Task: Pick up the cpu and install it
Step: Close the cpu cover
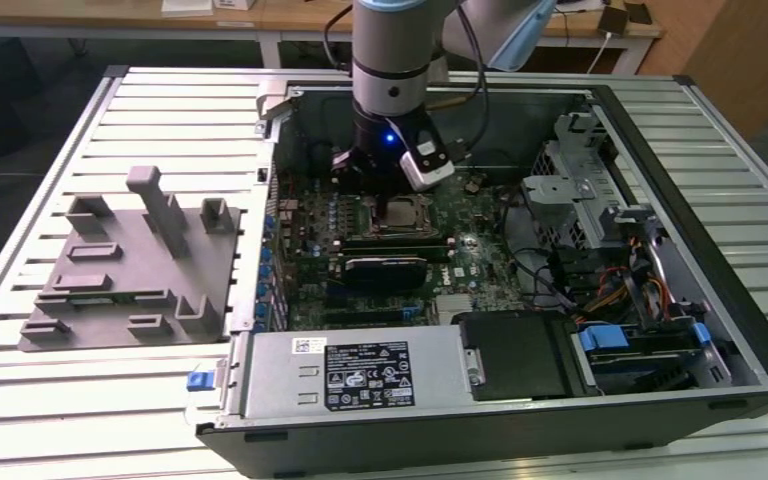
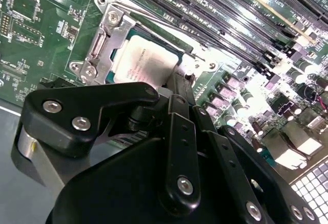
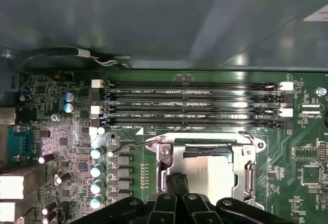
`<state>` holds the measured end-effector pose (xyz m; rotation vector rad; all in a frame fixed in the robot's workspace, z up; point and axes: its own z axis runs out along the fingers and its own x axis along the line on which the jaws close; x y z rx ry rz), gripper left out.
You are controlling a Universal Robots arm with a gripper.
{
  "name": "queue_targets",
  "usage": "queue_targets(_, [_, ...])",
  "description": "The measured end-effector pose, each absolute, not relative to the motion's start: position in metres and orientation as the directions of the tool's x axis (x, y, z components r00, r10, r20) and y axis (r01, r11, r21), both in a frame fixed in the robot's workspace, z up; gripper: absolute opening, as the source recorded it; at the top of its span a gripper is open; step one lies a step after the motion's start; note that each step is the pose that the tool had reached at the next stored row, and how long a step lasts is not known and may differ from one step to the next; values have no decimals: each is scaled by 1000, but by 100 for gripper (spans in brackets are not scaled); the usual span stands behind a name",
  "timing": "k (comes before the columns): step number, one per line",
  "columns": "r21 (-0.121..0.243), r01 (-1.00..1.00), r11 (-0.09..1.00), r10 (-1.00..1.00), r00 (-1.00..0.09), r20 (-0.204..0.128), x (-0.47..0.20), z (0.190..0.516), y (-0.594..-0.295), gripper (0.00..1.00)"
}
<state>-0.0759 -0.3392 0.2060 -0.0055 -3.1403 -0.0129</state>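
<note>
Lying flat in its socket on the motherboard, the cpu showed its pale metal top, ringed by the steel frame. It sat seated, not carried. Whether the frame's wire lever was latched could not be told.

Your gripper hung directly over that socket, and your single arm reached down into the open case on the table. The fingers were drawn together in a narrow, closed pinch with nothing between them.

In both wrist views their tips met the picture at one margin of the chip, beside a side rail of the frame and off the chip's centre. The second wrist view put them at the very edge of the metal lid. Contact or a slight gap could not be judged.

In the exterior view the chip lay just on the near side of the tool, almost beneath it.

The cpu was close to square, so it offered no real long axis. Its edges ran parallel to the memory slots just beside the socket.

By this evidence the placing looked done, with your closed tool poised low at the chip's rim.
</note>
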Motion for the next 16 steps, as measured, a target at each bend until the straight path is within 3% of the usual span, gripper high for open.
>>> queue_targets(16, [20, 3, 1000, 3, -1000, 2, -81, 200, -339, 11])
